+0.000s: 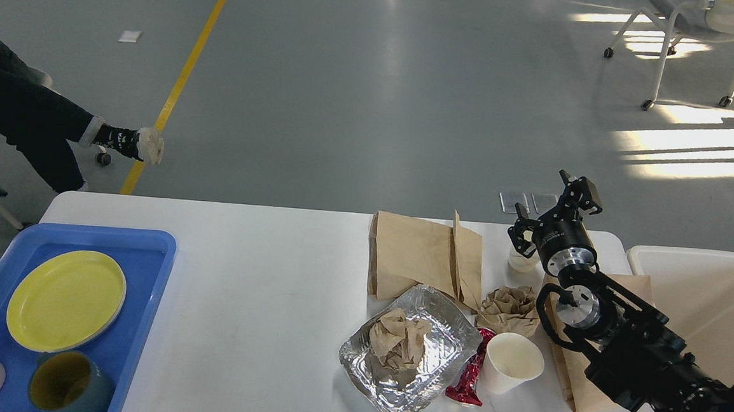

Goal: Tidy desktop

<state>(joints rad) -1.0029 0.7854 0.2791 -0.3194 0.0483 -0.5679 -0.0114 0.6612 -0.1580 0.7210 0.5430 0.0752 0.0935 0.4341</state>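
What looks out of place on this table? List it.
Rubbish clusters on the right of the desktop: a foil tray holding crumpled brown paper, another paper wad, a red wrapper, a tipped white paper cup and flattened paper bags. Dishes sit neatly in the blue tray.

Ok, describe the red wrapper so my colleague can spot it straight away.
On the white desktop, look right of centre at the pile of rubbish. Between the foil tray and the tipped paper cup lies the red wrapper. It is the only shiny red thing among brown paper and silver foil.
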